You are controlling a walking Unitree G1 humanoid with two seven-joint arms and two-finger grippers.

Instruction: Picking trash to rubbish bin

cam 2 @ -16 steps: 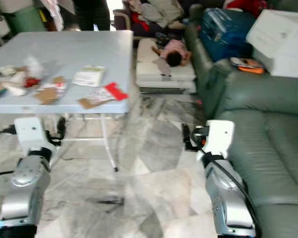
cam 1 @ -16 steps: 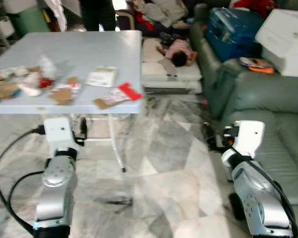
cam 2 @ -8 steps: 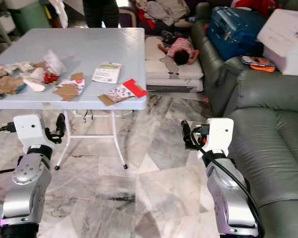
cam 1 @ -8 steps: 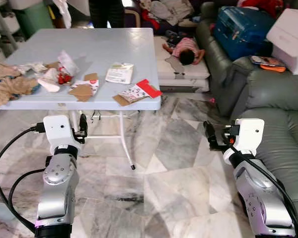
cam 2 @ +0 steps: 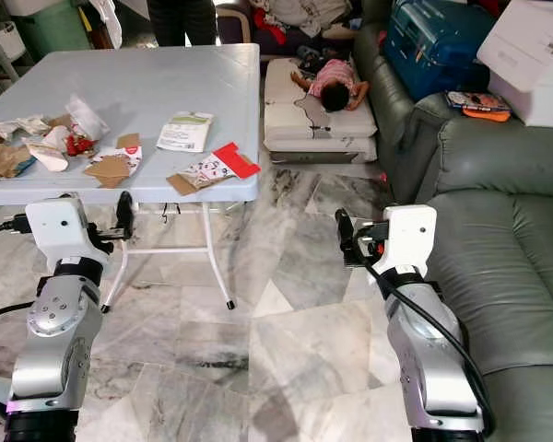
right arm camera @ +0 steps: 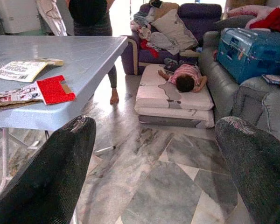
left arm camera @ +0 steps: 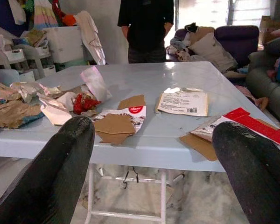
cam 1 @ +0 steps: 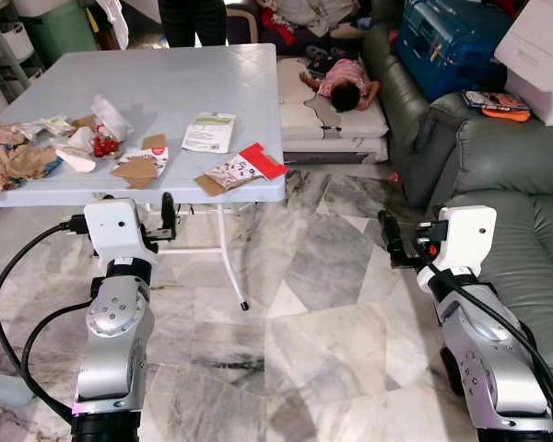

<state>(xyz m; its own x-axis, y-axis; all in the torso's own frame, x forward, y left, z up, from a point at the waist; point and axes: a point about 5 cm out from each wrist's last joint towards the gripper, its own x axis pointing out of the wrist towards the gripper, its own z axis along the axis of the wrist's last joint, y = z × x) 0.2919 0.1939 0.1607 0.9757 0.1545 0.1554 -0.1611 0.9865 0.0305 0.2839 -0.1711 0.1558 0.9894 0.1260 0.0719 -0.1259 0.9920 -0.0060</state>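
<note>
Facing a light-blue folding table [cam 1: 212,87] with trash scattered on top, both arms raised in front of the body over marble floor [cam 1: 313,341].

Left gripper [left arm camera: 151,154] is hovering just short of the table's near edge, above tabletop level, fingers spread wide, holding nothing. Right gripper [right arm camera: 163,158] is hanging over bare floor between table and grey-green sofa [cam 1: 525,212], well apart from the table, fingers also spread wide, empty.

Trash lying on the table: red card [cam 1: 263,160] overlapping a printed carton scrap [cam 1: 229,172] at the near right edge; white printed packet [cam 1: 208,132] just behind them; flattened brown cardboard pieces [cam 1: 136,169] near the middle front edge; red-and-clear wrapper [cam 1: 104,138] beside a crumpled plastic bag [cam 1: 111,112]; brown crumpled paper [cam 1: 14,166] and more white scraps at the table's left end.

Person in dark clothes [left arm camera: 147,25] is standing at the table's far side. Small child in pink [cam 1: 346,83] is lying on a floor mattress [cam 1: 309,120] beyond the table. Blue suitcase [cam 1: 447,41] is sitting on the sofa. Green bin [cam 1: 60,28] is standing at the far left, behind the table.
</note>
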